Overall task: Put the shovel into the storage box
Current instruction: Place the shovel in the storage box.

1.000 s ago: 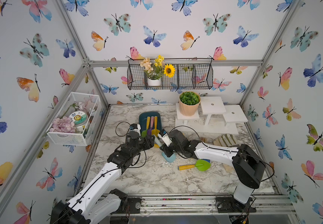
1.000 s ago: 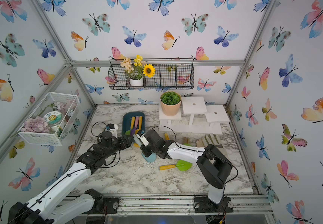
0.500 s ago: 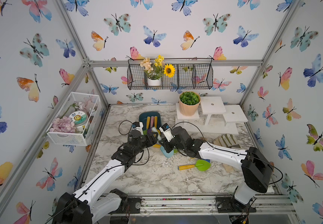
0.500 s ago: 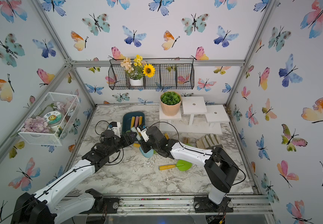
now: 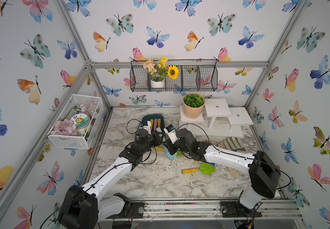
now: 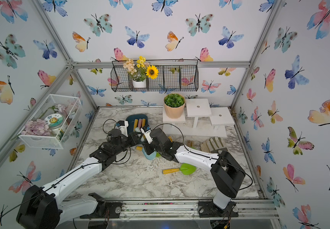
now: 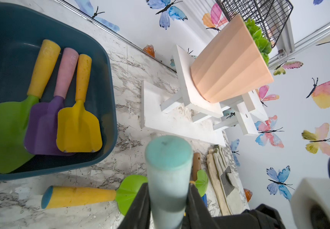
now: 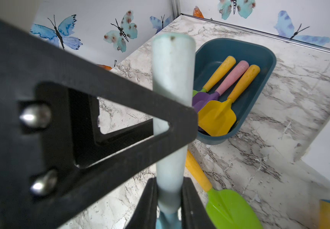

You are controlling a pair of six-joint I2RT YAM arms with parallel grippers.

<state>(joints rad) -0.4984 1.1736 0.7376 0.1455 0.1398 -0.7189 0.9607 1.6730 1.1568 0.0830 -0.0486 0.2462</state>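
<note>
Top views: marble tabletop, butterfly walls

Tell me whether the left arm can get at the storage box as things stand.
Probably yes: the storage box lies close beside the left gripper with only bare table between. But it and the right gripper both clamp the blue shovel, so the right must let go first.

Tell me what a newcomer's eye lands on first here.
Mid-table, the left gripper and right gripper both clamp one pale-blue-handled shovel. Just behind them, the teal storage box holds three bright shovels side by side. Around it all, butterfly wallpaper covers the walls.
</note>
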